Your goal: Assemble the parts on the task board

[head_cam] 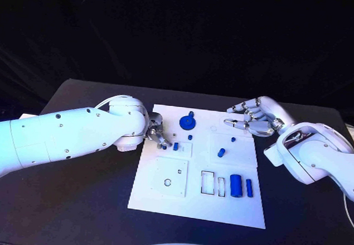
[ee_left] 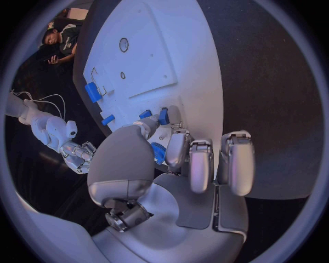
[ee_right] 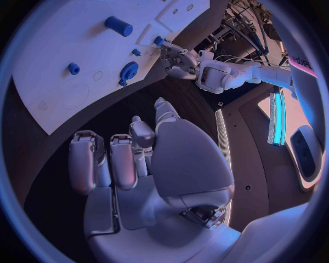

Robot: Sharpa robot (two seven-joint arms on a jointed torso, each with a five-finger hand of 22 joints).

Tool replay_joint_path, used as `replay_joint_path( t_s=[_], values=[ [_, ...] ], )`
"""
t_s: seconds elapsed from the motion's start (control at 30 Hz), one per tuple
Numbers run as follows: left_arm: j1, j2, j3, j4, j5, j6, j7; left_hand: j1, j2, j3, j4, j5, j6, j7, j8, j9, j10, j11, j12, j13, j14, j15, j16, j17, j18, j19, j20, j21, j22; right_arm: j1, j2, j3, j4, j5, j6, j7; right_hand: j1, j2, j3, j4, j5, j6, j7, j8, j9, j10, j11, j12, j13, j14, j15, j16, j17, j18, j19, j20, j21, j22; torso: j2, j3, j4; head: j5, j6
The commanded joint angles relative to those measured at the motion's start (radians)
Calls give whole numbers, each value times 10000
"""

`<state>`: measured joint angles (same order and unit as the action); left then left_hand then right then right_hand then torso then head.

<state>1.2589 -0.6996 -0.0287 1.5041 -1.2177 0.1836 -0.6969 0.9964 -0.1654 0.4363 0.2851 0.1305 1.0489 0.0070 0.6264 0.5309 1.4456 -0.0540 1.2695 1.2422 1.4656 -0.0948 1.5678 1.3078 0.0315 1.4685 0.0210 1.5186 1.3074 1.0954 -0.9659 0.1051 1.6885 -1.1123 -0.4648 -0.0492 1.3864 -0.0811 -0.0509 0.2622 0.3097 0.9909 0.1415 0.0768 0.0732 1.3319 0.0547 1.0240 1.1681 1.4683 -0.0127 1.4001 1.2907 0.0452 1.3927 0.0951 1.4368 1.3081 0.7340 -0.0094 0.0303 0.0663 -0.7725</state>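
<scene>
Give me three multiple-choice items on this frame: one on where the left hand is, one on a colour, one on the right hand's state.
1. Where is the left hand?
A. at the task board's left edge, beside a small blue part
B. off the table
C. over the large blue cylinder

2. What colour is the gear-shaped part?
A. grey
B. blue
C. white

3. What is the right hand doing?
A. holding the gear-shaped part
B. pressing on the large blue cylinder
C. holding nothing, fingers curled, at the board's far right corner

Answers: 1 A, the head view shows its fingers at the task board's left edge, beside a small blue part. 2 B, it is blue against the white board. 3 C, the right wrist view shows nothing in its fingers.
</scene>
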Motion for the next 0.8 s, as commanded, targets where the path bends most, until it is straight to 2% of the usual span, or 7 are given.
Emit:
replay_joint_path(
  t_s=[0.03,0.43,0.53,0.67,0.8],
  values=[
    [-25,26,-18,2,-22,36,-578,-85,15,-107,18,-21,82,1,-46,-14,59,-16,31,27,1052,-47,30,2630,-172,726,-55,72,2249,-5,5,1,14,-71,93,32,-63,73,-48,-18,55,47,-6,-3,7,-93,-9,-56,-8,429,-58,-62,-14,142,-48,-14,-52,183,-7,1,-2,-3,-1],
    [-25,29,-15,-23,-22,-95,-578,-71,41,-368,28,-9,113,-16,-38,-30,88,-30,69,76,1052,-60,30,2630,-191,768,-62,133,2304,-5,2,1,38,-56,132,36,-180,78,-189,64,184,52,-9,-9,5,-86,-10,-41,-18,434,-59,-79,-15,142,-43,-17,-65,178,-5,6,-3,-26,18],
    [-25,2,-12,-29,-22,-125,-575,-205,54,-859,59,-2,131,-19,-45,-61,93,-34,63,85,1052,-64,30,2630,-192,769,-69,132,2308,-5,-3,1,24,-56,138,33,-192,81,-211,74,225,52,-9,-10,5,-87,-10,-42,-22,436,-60,-78,-9,140,-37,-17,-63,184,-8,-2,7,-28,22],
    [-26,-68,-5,38,-22,-327,-565,-556,269,-1598,75,-21,140,-17,-52,-97,97,-31,51,94,1052,-64,30,2630,-192,772,-73,131,2314,-5,12,1,0,-54,142,35,-203,82,-233,83,263,51,-9,-12,4,-86,-11,-37,-22,437,-60,-81,-10,142,-41,-18,-69,177,-2,-9,2,-24,20],
    [-26,-203,23,179,3,-822,-534,-940,474,-2260,84,-48,140,-15,-45,-118,91,-28,16,78,1052,-67,30,2630,-192,773,-78,129,2319,-6,32,1,-30,-46,164,39,-209,85,-245,88,286,50,-9,-13,4,-87,-11,-38,-25,438,-60,-82,-10,141,-37,-18,-68,180,-7,-10,1,-25,27]
  ],
)
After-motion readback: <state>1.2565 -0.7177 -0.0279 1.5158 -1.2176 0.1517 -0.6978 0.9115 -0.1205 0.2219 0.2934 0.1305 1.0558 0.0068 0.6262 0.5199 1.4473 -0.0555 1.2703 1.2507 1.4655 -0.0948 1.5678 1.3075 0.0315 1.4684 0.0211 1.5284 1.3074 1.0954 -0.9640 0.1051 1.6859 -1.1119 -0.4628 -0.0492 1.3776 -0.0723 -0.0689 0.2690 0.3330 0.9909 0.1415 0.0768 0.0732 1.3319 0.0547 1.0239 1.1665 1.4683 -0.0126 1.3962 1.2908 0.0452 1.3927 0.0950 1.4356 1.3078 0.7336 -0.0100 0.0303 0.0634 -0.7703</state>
